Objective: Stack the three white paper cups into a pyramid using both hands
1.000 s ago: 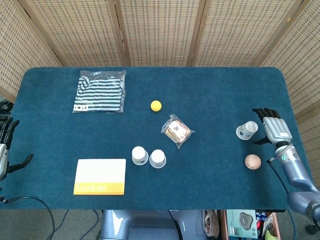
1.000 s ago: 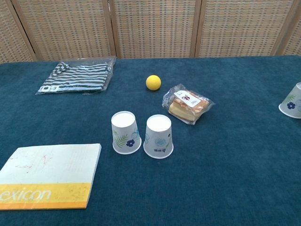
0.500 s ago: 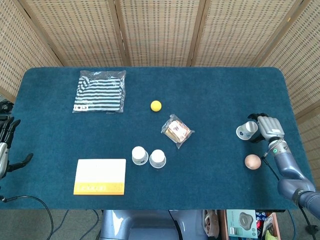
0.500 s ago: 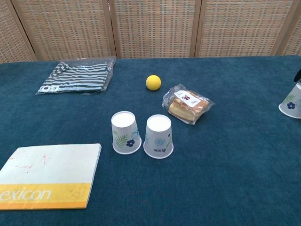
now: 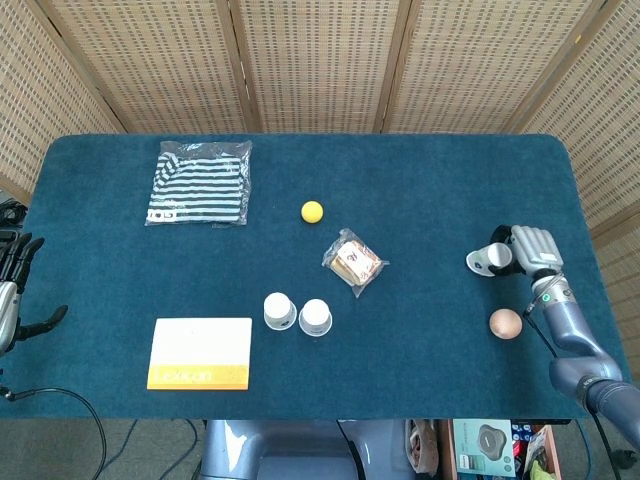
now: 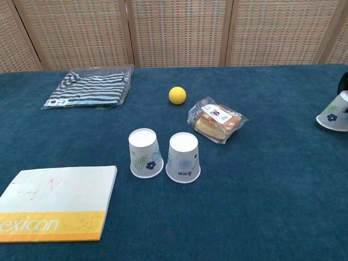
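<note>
Two white paper cups stand upside down side by side in the middle of the table, the left one (image 5: 279, 310) (image 6: 145, 153) touching the right one (image 5: 316, 317) (image 6: 183, 157). The third paper cup (image 5: 486, 260) (image 6: 333, 113) is near the table's right edge, tilted, and my right hand (image 5: 532, 248) grips it from the right. In the chest view only a dark bit of that hand (image 6: 343, 82) shows at the frame edge. My left hand (image 5: 12, 292) hangs off the table's left edge, fingers apart, holding nothing.
A wrapped sandwich (image 5: 353, 262) lies right of the cup pair, and a yellow ball (image 5: 312, 211) lies behind it. A striped cloth in a bag (image 5: 200, 182) is at the back left, a yellow-and-white book (image 5: 200, 352) at the front left. A brown egg (image 5: 505, 323) lies near my right hand.
My right hand has closed around the third cup, and the cup has tilted and shifted a little to the left. The left hand and the two middle cups have not moved.
</note>
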`<state>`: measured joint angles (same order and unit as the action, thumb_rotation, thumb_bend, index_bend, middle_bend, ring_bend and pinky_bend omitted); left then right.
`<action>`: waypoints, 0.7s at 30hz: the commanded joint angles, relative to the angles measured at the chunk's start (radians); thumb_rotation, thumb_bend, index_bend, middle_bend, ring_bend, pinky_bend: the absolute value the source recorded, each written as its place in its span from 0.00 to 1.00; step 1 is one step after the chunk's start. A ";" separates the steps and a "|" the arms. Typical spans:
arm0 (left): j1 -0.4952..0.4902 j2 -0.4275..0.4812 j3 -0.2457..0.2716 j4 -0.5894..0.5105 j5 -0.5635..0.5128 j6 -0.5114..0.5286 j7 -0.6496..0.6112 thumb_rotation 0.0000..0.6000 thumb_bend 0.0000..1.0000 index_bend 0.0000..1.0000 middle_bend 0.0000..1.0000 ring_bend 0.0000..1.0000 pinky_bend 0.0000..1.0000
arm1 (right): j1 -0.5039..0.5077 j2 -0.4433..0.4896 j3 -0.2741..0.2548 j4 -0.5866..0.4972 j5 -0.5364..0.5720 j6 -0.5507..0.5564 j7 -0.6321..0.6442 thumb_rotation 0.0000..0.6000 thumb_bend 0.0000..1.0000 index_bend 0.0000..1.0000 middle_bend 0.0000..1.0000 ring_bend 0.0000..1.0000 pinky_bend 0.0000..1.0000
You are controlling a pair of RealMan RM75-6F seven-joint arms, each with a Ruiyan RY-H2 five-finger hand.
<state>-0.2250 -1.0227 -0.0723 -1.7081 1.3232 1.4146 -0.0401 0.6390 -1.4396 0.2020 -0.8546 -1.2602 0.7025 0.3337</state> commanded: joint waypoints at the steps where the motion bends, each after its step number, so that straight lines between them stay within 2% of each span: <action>1: 0.001 0.003 -0.002 0.002 0.003 -0.006 0.001 1.00 0.27 0.00 0.00 0.00 0.00 | -0.011 0.084 0.007 -0.147 -0.063 0.094 0.037 1.00 0.38 0.49 0.54 0.41 0.61; 3: 0.003 0.006 -0.004 0.001 0.004 -0.010 -0.001 1.00 0.27 0.00 0.00 0.00 0.00 | -0.012 0.164 0.019 -0.289 -0.107 0.160 0.025 1.00 0.38 0.49 0.54 0.41 0.61; 5: 0.004 0.007 -0.005 0.000 0.007 -0.010 -0.003 1.00 0.27 0.00 0.00 0.00 0.00 | -0.014 0.205 0.024 -0.362 -0.119 0.181 0.006 1.00 0.38 0.49 0.54 0.41 0.61; 7: 0.008 0.010 -0.008 -0.004 0.012 -0.005 -0.005 1.00 0.27 0.00 0.00 0.00 0.00 | -0.008 0.279 0.040 -0.503 -0.143 0.215 -0.042 1.00 0.38 0.49 0.53 0.41 0.61; 8: 0.010 0.011 -0.009 -0.005 0.013 -0.003 -0.005 1.00 0.27 0.00 0.00 0.00 0.00 | -0.004 0.308 0.047 -0.562 -0.148 0.222 -0.067 1.00 0.38 0.49 0.53 0.41 0.61; 9: 0.013 0.014 -0.011 -0.009 0.015 -0.001 -0.009 1.00 0.27 0.00 0.00 0.00 0.00 | 0.012 0.352 0.062 -0.667 -0.168 0.230 -0.111 1.00 0.38 0.49 0.53 0.41 0.61; 12: 0.015 0.019 -0.013 -0.012 0.019 -0.003 -0.013 1.00 0.27 0.00 0.00 0.00 0.00 | 0.039 0.407 0.082 -0.813 -0.137 0.199 -0.200 1.00 0.38 0.49 0.53 0.41 0.61; 17: 0.021 0.028 -0.008 -0.016 0.030 -0.010 -0.013 1.00 0.27 0.00 0.00 0.00 0.00 | 0.114 0.416 0.116 -0.965 -0.045 0.145 -0.365 1.00 0.38 0.49 0.52 0.41 0.61; 21: 0.028 0.041 -0.008 -0.022 0.039 -0.010 -0.033 1.00 0.27 0.00 0.00 0.00 0.00 | 0.210 0.351 0.124 -1.038 0.099 0.112 -0.574 1.00 0.38 0.49 0.52 0.41 0.61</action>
<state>-0.1994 -0.9848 -0.0801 -1.7286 1.3592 1.4028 -0.0692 0.7614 -1.0659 0.3023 -1.8090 -1.2784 0.8460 -0.0852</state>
